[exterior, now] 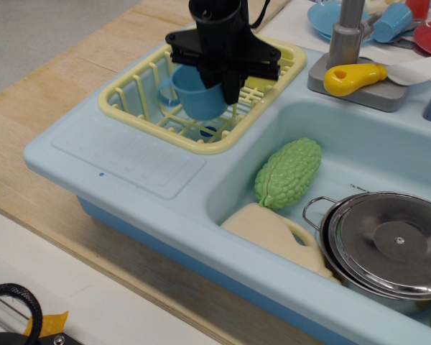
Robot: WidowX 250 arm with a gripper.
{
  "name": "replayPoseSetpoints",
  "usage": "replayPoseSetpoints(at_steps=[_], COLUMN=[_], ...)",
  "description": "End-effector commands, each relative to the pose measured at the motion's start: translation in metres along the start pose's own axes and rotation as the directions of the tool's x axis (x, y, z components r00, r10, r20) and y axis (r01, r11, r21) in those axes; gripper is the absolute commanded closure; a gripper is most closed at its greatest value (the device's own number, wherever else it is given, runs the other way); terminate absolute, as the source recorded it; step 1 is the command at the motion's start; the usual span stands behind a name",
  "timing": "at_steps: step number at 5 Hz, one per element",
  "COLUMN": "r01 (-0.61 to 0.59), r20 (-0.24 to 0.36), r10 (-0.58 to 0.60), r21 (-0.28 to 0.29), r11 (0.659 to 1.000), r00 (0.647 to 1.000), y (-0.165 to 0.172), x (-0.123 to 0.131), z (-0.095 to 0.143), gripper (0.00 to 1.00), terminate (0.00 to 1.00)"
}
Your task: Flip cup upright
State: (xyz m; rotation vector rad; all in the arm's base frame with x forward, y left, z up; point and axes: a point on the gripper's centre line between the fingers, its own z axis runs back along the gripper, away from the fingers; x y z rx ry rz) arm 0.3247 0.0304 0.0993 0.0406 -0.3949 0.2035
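1 black gripper (217,77) hangs over the yellow dish rack (140,108), its fingers clamped on the rim of 1 blue cup (199,93). The cup is held mouth-up above the rack's slats, near the rack's middle, its small loop handle sticking out to the left. It is smooth plastic, slightly tapered toward the base.

The rack is 1 pale yellow plastic basket with ribbed walls and a grid floor, set into the left side of a light blue toy sink unit (129,154). The unit is glossy moulded plastic with a faintly grooved flat panel in front of the rack.

In the basin to the right lie 4 things: 1 bumpy green bitter gourd (289,173), oval with a seam along it; 1 cream-coloured jug-shaped container (273,231) lying flat; 1 shiny metal pot (388,248) with a round lid and a wire loop handle; and 1 yellow thing cut off by the picture's right edge.

Behind the basin stands 1 grey faucet (347,36) with 1 yellow-handled toy knife lying on its base. Farther back sit blue and red plates with a second blue cup (392,21) among them. The whole unit rests on a wooden tabletop (29,122).
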Motion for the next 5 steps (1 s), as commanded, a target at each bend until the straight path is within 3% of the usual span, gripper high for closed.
replayPoseSetpoints(at_steps=[1, 4, 5], r01=[-0.009, -0.009, -0.009], r20=[0.076, 0.076, 0.076], r10=[0.010, 0.010, 0.010], r21=[-0.014, -0.014, -0.014], r11=[1.000, 1.000, 1.000], r00=[0.997, 0.997, 0.997], y=[0.0025, 0.0025, 0.0025], x=[0.0080, 0.0080, 0.0080], z=[0.0103, 0.0103, 0.0103], gripper=[0.00, 0.00, 0.00], terminate=[0.00, 0.00, 1.00])
